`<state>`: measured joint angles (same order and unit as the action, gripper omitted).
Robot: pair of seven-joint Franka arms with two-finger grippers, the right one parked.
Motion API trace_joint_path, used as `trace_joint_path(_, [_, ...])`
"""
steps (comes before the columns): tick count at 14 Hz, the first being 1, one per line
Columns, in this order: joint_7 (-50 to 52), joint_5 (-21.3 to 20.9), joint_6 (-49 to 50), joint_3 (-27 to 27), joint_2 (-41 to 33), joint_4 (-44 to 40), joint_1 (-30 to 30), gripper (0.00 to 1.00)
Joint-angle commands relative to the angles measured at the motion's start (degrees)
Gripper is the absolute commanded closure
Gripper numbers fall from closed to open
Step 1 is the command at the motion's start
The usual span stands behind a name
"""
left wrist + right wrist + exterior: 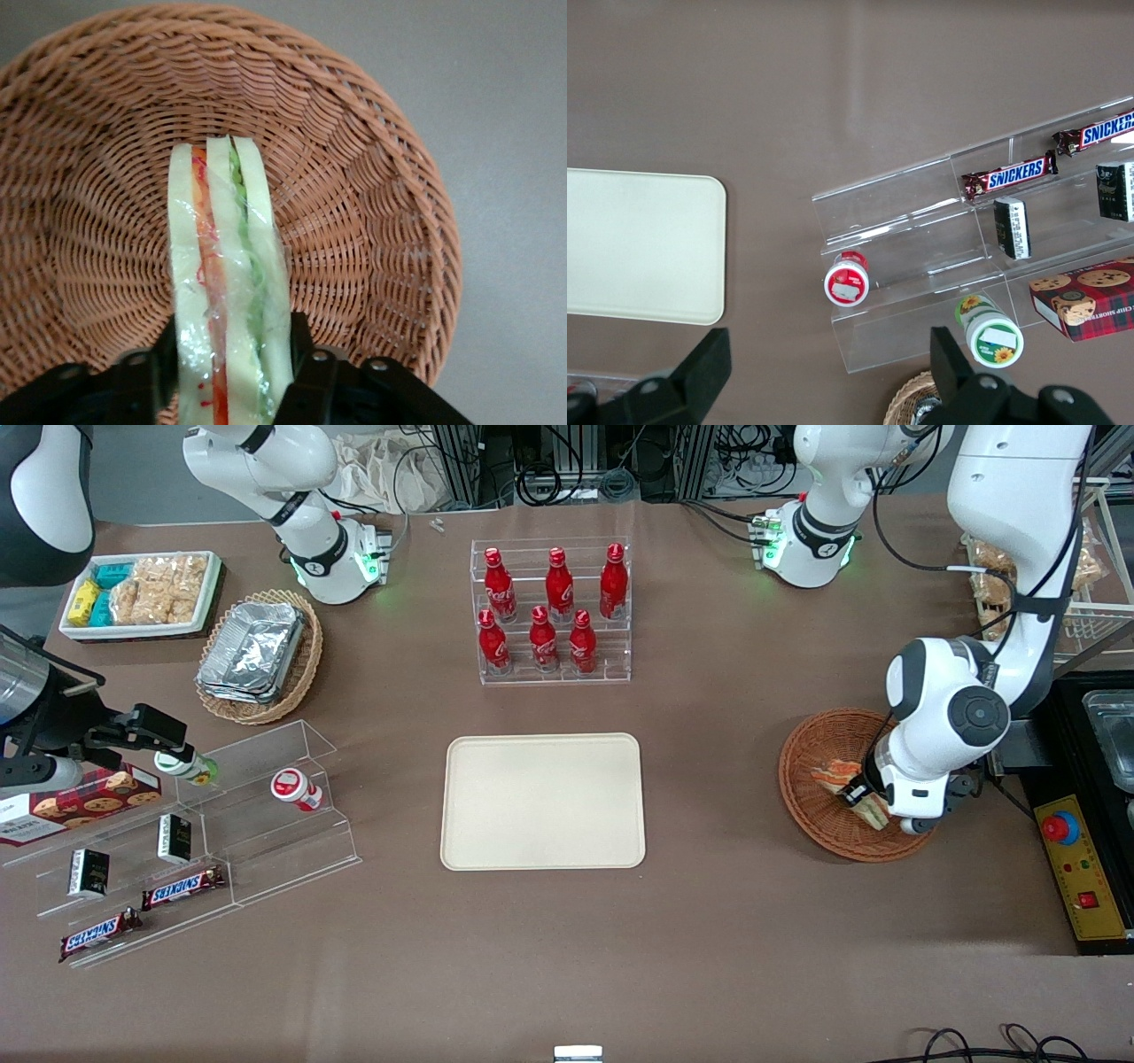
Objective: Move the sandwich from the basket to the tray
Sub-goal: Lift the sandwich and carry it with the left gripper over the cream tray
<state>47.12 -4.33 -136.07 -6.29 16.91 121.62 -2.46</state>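
While the sandwich is clamped edge-on between the closed fingers of the gripper inside the basket, its long axis is pointed straight away from them; the tray is seen sideways toward the parked arm.

- Even, bright overhead light falls on the brown table; shadows are soft and short.
- The foil containers throw pale glare, and the clear acrylic shelf shows white streaks along its edges.
- Green status lights glow at the arm bases.
- In the left wrist view the plastic wrap on the sandwich glints; the gripper, closed on the sandwich, is dark and slightly soft.
- The basket weave is sharp.
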Motion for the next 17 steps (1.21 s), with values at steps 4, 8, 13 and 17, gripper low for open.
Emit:
trace_joint_path(4, [2.9,-0.5,30.5,-2.8,-6.2,-16.6,0.6,0.93])
trace_joint_path(8, [0.6,0.5,45.0,-6.7,-6.1,-29.0,0.6,0.93])
trace_joint_path(13, [-8.4,2.9,46.4,-11.4,-5.5,-32.6,0.7,0.9])
trace_joint_path(17, [-14.0,2.4,45.5,-18.3,-2.3,-34.1,0.7,0.89])
